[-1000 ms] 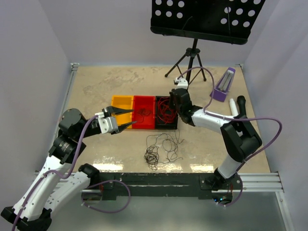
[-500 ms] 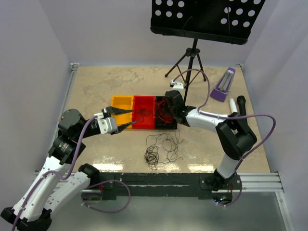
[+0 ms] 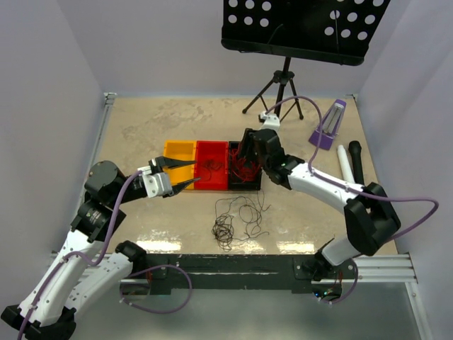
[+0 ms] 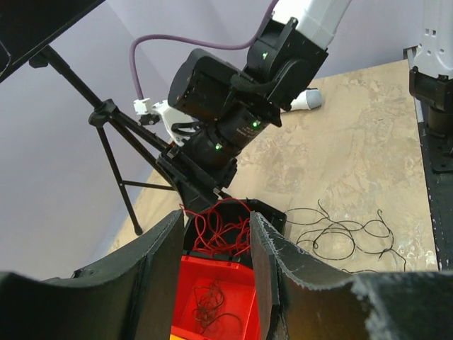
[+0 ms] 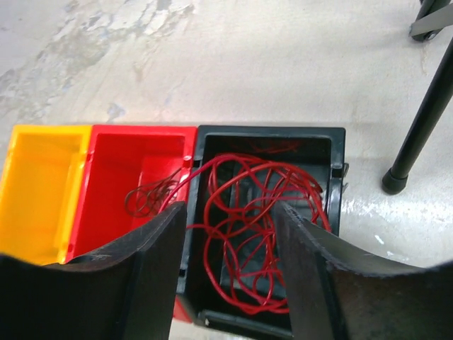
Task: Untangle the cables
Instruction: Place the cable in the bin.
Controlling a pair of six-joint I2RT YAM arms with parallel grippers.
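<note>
Red cables [image 5: 269,234] lie coiled in the black bin [image 5: 269,132]; one loop spills over the wall toward the red bin [image 5: 120,156]. My right gripper [image 5: 230,212] hangs open just above that coil, its fingers apart on either side and gripping nothing. A small dark cable [image 5: 145,198] lies in the red bin. A loose tangle of dark cables [image 3: 237,219] rests on the table in front of the bins. My left gripper [image 3: 185,173] is open and empty, hovering at the near edge of the yellow bin [image 3: 179,152] and pointing at the bins.
A music stand on a black tripod [image 3: 283,85] stands behind the bins. A purple wedge-shaped object [image 3: 328,126] sits at the far right, with a white and a black cylinder [image 3: 350,157] beside it. My right arm's lilac hose [image 3: 304,113] arcs over that area.
My right gripper has opened over the black bin, leaving the red cables in it, and its elbow has swung to the right. The left arm has not moved.
</note>
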